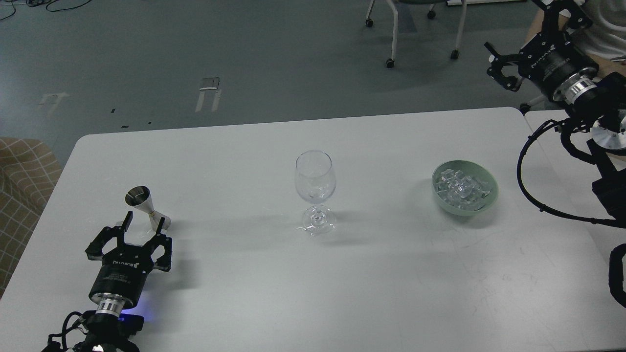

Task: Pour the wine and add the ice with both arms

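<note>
Steel jigger (146, 207) is standing just beyond my open left gripper (142, 231); a clumsy close is risking tipping it. Wine glass (315, 191) is waiting mid-table, ice (461, 188) in bowl (490, 201), right gripper (500, 68) open, raised.

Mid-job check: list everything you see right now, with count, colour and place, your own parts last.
wine glass: one, clear, upright at table centre
jigger: one, silver, upright near the table's left edge
bowl: one, pale green, right of the glass
ice: many clear cubes, inside the bowl
table: one, white
chairs: legs only, on the floor behind
left tool: one, black, open, just short of the jigger
right tool: one, black, raised beyond the table's right corner, state unclear
</note>
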Tool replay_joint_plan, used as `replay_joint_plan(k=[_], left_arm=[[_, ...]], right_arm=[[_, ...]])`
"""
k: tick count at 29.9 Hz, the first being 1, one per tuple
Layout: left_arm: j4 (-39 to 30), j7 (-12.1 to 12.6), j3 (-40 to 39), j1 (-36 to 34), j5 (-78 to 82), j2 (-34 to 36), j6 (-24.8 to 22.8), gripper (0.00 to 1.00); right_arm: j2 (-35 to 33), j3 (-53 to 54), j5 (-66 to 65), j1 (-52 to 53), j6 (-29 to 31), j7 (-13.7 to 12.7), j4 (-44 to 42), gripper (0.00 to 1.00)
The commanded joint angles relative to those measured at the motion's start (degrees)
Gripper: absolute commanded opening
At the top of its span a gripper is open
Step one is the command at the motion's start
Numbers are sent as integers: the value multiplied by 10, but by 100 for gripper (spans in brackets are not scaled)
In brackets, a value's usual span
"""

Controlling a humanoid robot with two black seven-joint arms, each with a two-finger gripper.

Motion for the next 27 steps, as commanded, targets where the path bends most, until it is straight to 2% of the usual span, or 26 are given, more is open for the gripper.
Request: replay_joint_plan(k=[1, 3, 7, 12, 20, 27], left_arm=[[20, 9, -1, -13, 0, -6, 0, 66], [27, 9, -2, -19, 0, -7, 0, 66], [44, 10, -2, -21, 0, -14, 0, 74], [65, 10, -2, -37, 0, -22, 0, 74], [134, 11, -2, -84, 0, -35, 0, 82], [140, 10, -3, -88, 0, -36, 0, 84]], right_arm=[[0, 0, 1, -2, -5, 0, 0, 100], [-3, 0, 1, -2, -8, 0, 0, 100], [-7, -1, 0, -2, -9, -1, -1, 100], [-7, 0, 0, -2, -9, -1, 1, 100], [-13, 0, 1, -1, -18, -2, 1, 100], [-22, 0, 1, -2, -18, -2, 1, 100]])
